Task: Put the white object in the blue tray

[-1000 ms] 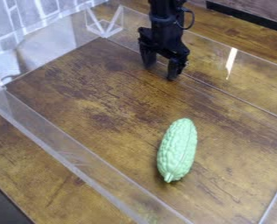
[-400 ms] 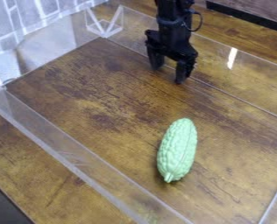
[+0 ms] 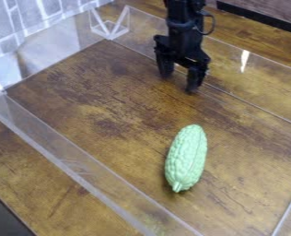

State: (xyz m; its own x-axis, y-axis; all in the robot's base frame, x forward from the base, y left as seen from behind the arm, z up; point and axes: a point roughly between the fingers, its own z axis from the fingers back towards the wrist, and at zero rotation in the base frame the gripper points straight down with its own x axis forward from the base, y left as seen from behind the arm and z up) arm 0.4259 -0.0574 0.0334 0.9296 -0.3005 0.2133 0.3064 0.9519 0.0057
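Observation:
My black gripper (image 3: 180, 79) hangs over the far part of the wooden table (image 3: 98, 101), its two fingers spread open with nothing between them. A pale green bumpy gourd (image 3: 185, 157) lies lengthwise on the wood, well in front of the gripper and apart from it. No white object shows in this view. The blue tray is out of view too.
Low clear plastic walls (image 3: 62, 152) fence the wooden surface on the left, front and far sides. A pale grid-patterned surface (image 3: 25, 23) sits beyond the wall at the upper left.
The gripper has shifted a little to the right and toward the front, still open. The green gourd has not moved.

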